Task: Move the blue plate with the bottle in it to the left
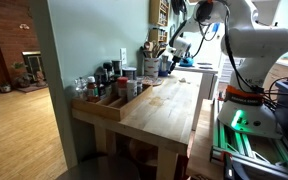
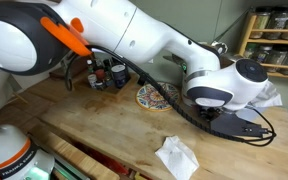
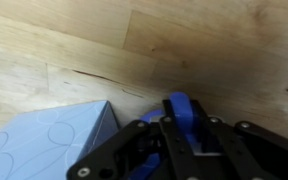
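The claw [image 3: 184,128] is narrow, its black fingers [image 3: 146,138] closed on the rim of the blue plate [image 3: 181,106], over the wooden bench [image 3: 184,40]; a pale blue box [image 3: 54,145] lies beside.

Wooden table [image 1: 164,108] in both exterior views

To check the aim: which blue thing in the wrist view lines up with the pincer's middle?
The deep-blue thing, centred at the pincer; the pale-blue box, patterned, sits off to the side.
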